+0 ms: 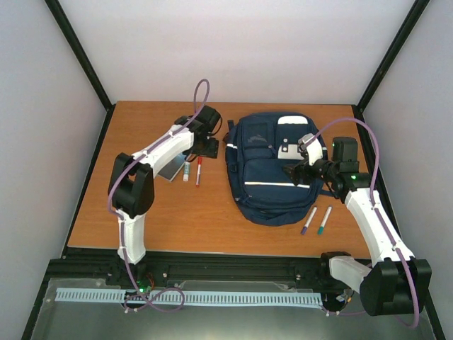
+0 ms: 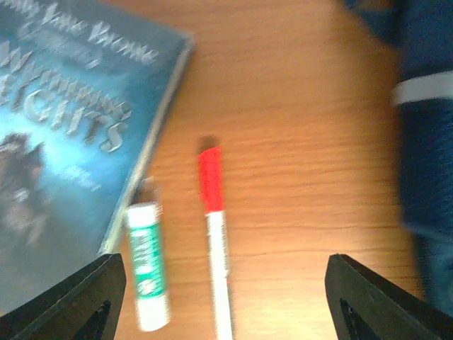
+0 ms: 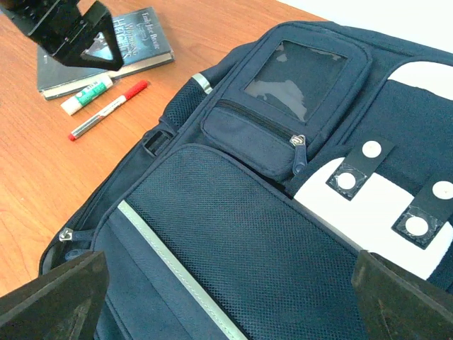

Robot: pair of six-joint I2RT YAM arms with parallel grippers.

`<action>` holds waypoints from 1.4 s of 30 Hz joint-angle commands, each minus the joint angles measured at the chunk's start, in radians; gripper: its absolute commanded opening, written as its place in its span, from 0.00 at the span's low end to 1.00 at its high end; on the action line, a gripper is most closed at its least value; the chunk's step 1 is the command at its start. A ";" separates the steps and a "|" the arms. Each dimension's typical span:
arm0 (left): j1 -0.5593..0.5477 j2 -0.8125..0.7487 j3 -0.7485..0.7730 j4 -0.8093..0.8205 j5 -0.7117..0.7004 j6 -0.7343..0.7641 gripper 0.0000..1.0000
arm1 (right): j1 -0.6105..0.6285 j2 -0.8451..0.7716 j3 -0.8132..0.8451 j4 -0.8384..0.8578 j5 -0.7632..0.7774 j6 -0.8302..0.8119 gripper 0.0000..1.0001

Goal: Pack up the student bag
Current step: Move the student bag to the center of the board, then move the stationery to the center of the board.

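The navy student bag (image 1: 272,166) lies flat in the middle of the wooden table, front pockets up; it fills the right wrist view (image 3: 269,234). My right gripper (image 1: 294,170) hovers open and empty over its mesh front pocket (image 3: 226,297). My left gripper (image 1: 207,146) is open and empty, hovering over a red-capped marker (image 2: 214,234) and a green glue stick (image 2: 148,265), just left of the bag's edge (image 2: 428,142). A blue book (image 2: 64,142) lies beside the glue stick.
A purple-capped marker (image 1: 309,220) and a green-capped marker (image 1: 324,220) lie near the bag's front right corner. The book (image 1: 173,168) sits partly under the left arm. Black frame posts and white walls enclose the table.
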 commanded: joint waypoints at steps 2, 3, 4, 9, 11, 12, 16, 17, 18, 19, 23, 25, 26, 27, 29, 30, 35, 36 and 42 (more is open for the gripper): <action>-0.005 -0.007 -0.058 -0.122 -0.194 0.007 0.80 | -0.009 0.003 0.006 -0.005 -0.038 -0.013 0.96; -0.005 0.004 -0.053 -0.128 -0.192 0.006 0.80 | -0.009 0.003 0.005 -0.005 -0.038 -0.013 0.96; -0.005 0.015 -0.047 -0.134 -0.184 0.004 0.81 | -0.010 0.003 0.004 -0.006 -0.041 -0.013 0.96; -0.003 0.077 0.006 -0.173 -0.182 -0.028 0.85 | -0.008 0.000 0.004 -0.008 -0.037 -0.016 0.96; -0.002 0.088 0.010 -0.179 -0.182 -0.038 0.87 | -0.010 -0.003 0.004 -0.008 -0.035 -0.015 0.96; -0.001 0.091 0.009 -0.181 -0.179 -0.045 0.88 | -0.010 -0.005 0.004 -0.008 -0.034 -0.016 0.95; 0.013 0.099 -0.005 -0.170 -0.119 -0.057 0.91 | -0.009 -0.004 0.004 -0.009 -0.035 -0.017 0.95; 0.017 0.102 -0.008 -0.166 -0.098 -0.059 0.91 | -0.010 -0.002 0.003 -0.009 -0.038 -0.018 0.95; 0.020 0.105 -0.006 -0.165 -0.087 -0.063 0.91 | -0.010 -0.002 0.002 -0.009 -0.039 -0.017 0.95; 0.023 0.110 0.000 -0.166 -0.080 -0.065 0.91 | -0.009 0.000 0.003 -0.008 -0.040 -0.016 0.95; 0.028 0.143 0.029 -0.174 -0.075 -0.072 0.92 | -0.009 0.002 0.004 -0.009 -0.042 -0.018 0.95; 0.030 0.156 0.035 -0.175 -0.078 -0.079 0.92 | -0.010 0.003 0.003 -0.012 -0.040 -0.019 0.95; 0.030 0.161 0.035 -0.172 -0.081 -0.083 0.92 | -0.010 0.001 0.004 -0.011 -0.040 -0.019 0.95; 0.031 0.164 0.034 -0.171 -0.082 -0.085 0.93 | -0.010 0.000 0.004 -0.012 -0.038 -0.019 0.95; 0.035 0.173 0.030 -0.164 -0.081 -0.090 0.93 | -0.010 -0.001 0.004 -0.010 -0.039 -0.020 0.95; 0.037 0.176 0.026 -0.157 -0.076 -0.092 0.93 | -0.009 0.001 0.004 -0.011 -0.038 -0.020 0.95; 0.043 0.171 -0.007 -0.101 0.010 -0.086 0.93 | -0.010 0.009 0.004 -0.011 -0.043 -0.022 0.95; 0.043 0.168 -0.010 -0.092 0.027 -0.088 0.93 | -0.010 0.011 0.004 -0.013 -0.044 -0.022 0.95; 0.041 0.162 -0.037 -0.051 0.111 -0.093 0.91 | -0.010 0.018 0.007 -0.015 -0.043 -0.022 0.95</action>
